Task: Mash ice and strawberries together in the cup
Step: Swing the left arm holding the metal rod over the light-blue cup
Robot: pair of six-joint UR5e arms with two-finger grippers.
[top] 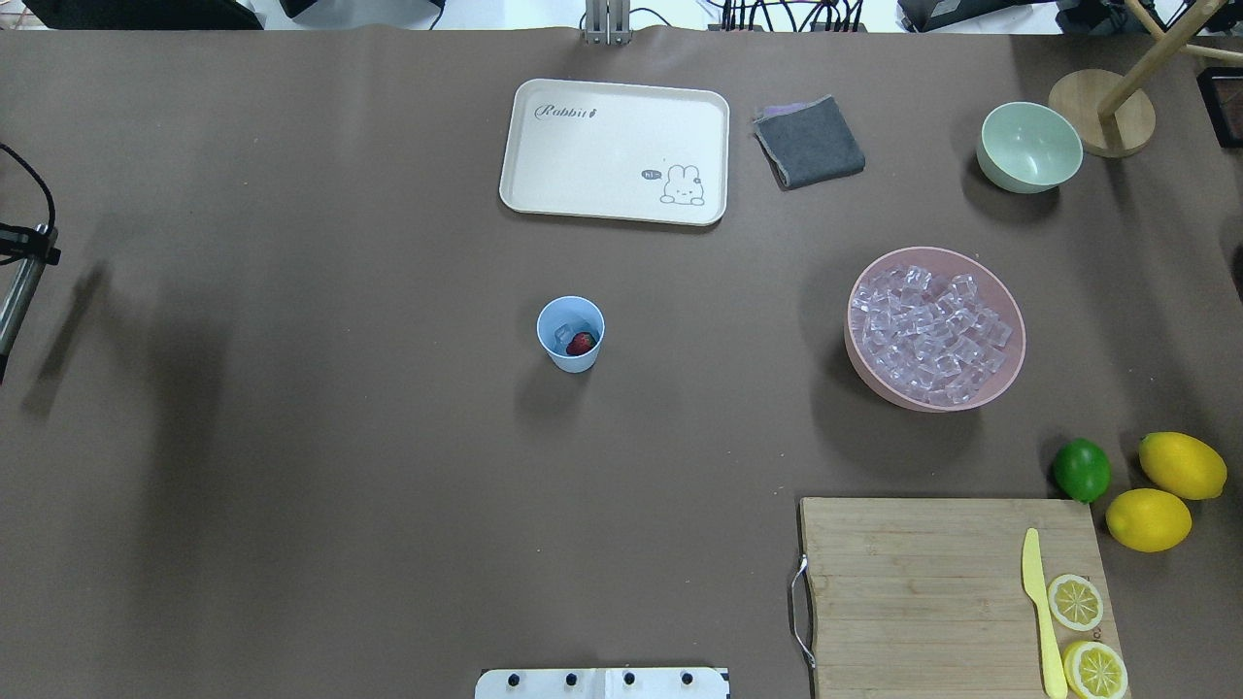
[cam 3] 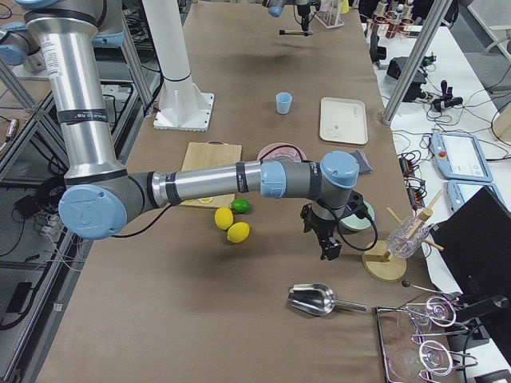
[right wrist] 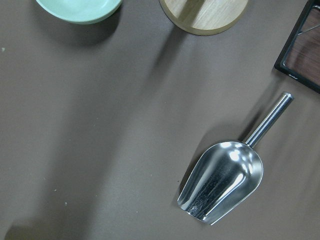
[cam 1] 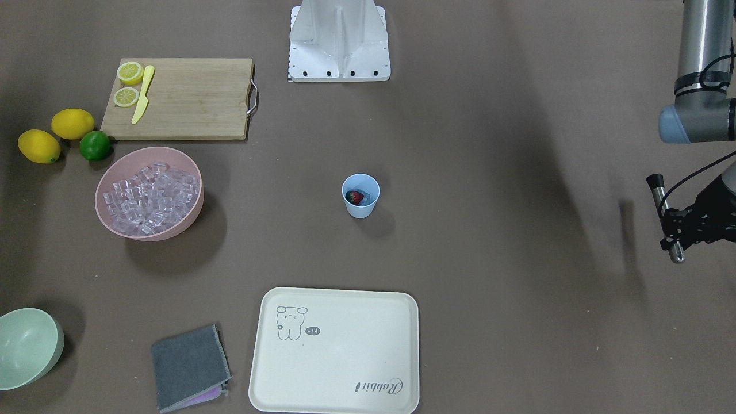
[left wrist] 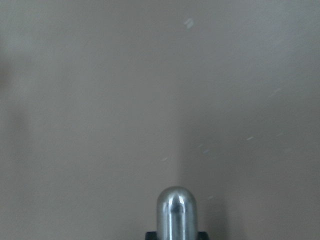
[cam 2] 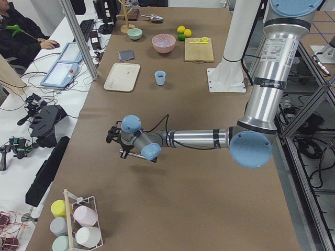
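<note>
Fingers of left gripper [cam 1: 671, 221] clamp metal muddler [cam 1: 677, 252], well apart from cup [cam 1: 360, 195]; strawberry [cam 1: 356, 198] and ice [top: 563, 335] inside, ready for my mashing. Right gripper [cam 3: 329, 249] near scoop [right wrist: 222, 182]: fingers open.

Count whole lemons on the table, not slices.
2. The far lemon and the near lemon both lie beside the lime, just off the cutting board's corner. None appear hidden.

Seen from above, the cup [top: 570, 333] has bare table [top: 291, 437] all around it. The tray [top: 602, 165] sits well away at 12, the pink bowl [top: 862, 367] at 3, the wooden board [top: 913, 592] at 4. From 6 round to 11 nothing blocks the way.
</note>
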